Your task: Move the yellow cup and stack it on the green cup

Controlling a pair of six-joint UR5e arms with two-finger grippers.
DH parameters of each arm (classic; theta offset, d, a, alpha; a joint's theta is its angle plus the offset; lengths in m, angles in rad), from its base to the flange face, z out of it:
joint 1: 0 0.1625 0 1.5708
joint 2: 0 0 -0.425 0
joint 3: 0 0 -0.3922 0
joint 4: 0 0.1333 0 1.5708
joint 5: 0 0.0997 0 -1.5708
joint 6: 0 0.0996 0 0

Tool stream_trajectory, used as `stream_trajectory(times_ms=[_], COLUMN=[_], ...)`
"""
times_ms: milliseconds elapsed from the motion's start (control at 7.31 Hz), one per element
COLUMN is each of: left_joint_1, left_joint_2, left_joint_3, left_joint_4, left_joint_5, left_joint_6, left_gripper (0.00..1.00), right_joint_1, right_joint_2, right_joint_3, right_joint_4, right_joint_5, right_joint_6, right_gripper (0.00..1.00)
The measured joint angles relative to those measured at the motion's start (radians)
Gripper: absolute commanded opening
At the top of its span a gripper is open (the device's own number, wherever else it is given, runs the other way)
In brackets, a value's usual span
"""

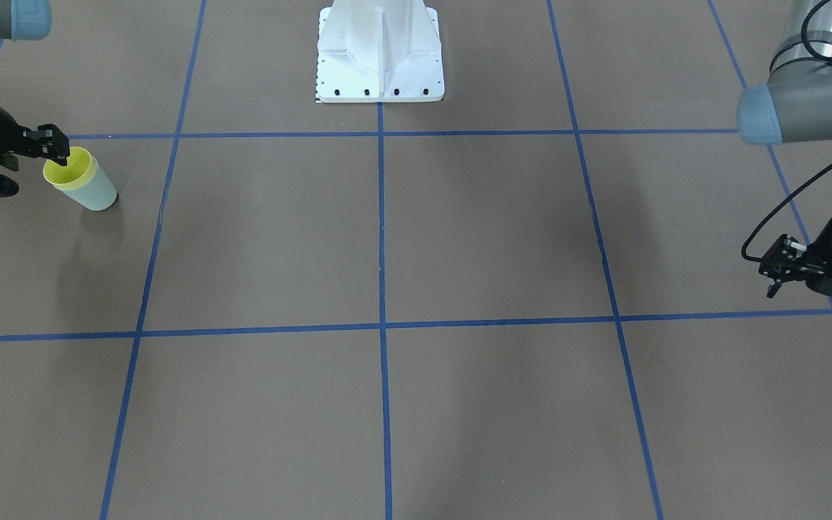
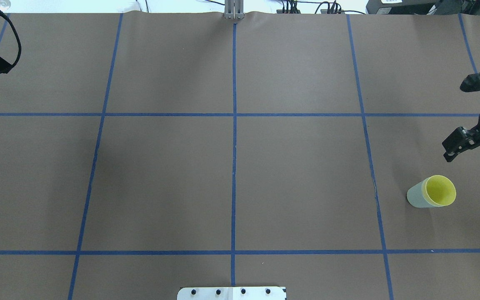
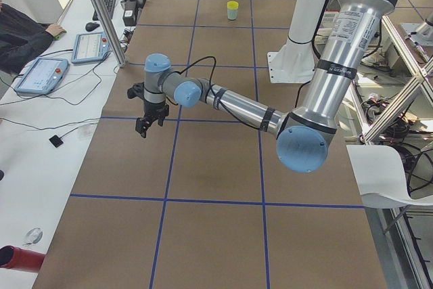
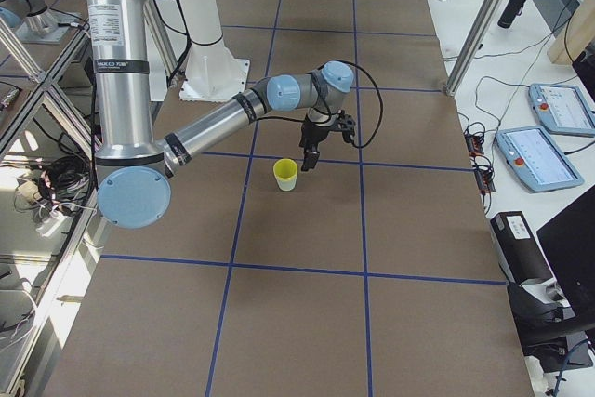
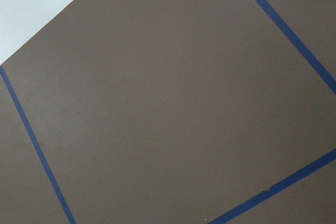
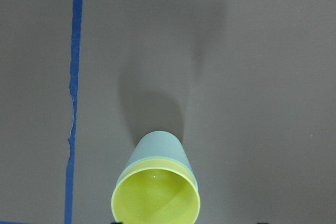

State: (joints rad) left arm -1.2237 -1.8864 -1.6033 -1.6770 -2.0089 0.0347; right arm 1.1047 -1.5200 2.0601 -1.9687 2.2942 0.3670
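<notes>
The yellow cup (image 1: pixel 68 167) sits nested inside the green cup (image 1: pixel 100 193), only its rim and inside showing. The stack stands upright on the table at my right side, and also shows in the overhead view with the yellow cup (image 2: pixel 440 191) in the green cup (image 2: pixel 414 198). In the right wrist view the yellow cup (image 6: pixel 156 199) is directly below, in the green cup (image 6: pixel 157 148). My right gripper (image 1: pixel 53 148) hovers just above and beside the rim, open and empty (image 2: pixel 453 151). My left gripper (image 1: pixel 768 280) is far away at the table's other end, open and empty (image 3: pixel 143 126).
The white robot base (image 1: pixel 380 54) stands at the middle of the near table edge. Blue tape lines (image 1: pixel 381 238) divide the brown table into squares. Operators' tablets (image 3: pixel 42 74) and cables lie on a side bench beyond the table's far edge.
</notes>
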Motion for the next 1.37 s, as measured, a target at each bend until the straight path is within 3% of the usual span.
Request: stream_trajectory(times_ms=[274, 684, 958, 1368], left_joint_1=[-0.097, -0.316, -0.362, -0.369], left_joint_2=[0.020, 0.159, 0.221, 0.289], left_joint_3=[0.003, 0.004, 0.004, -0.003], left_joint_4=[0.086, 0.088, 0.080, 0.053], left_joint_5=[-0.018, -0.159, -0.192, -0.201], left_joint_6=[0.173, 0.259, 0.217, 0.197], left_gripper=[1.00, 1.00, 1.00, 1.00], right_joint_1=[0.149, 0.321, 0.357, 0.375], right_joint_2=[0.050, 0.032, -0.028, -0.112], right_joint_3=[-0.033, -0.071, -0.093, -0.145], right_joint_4=[0.011, 0.108, 0.197, 0.241], right_joint_5=[-0.002, 0.009, 0.013, 0.012], right_joint_6=[-0.007, -0.010, -0.011, -0.116], right_gripper=[1.00, 1.00, 1.00, 1.00])
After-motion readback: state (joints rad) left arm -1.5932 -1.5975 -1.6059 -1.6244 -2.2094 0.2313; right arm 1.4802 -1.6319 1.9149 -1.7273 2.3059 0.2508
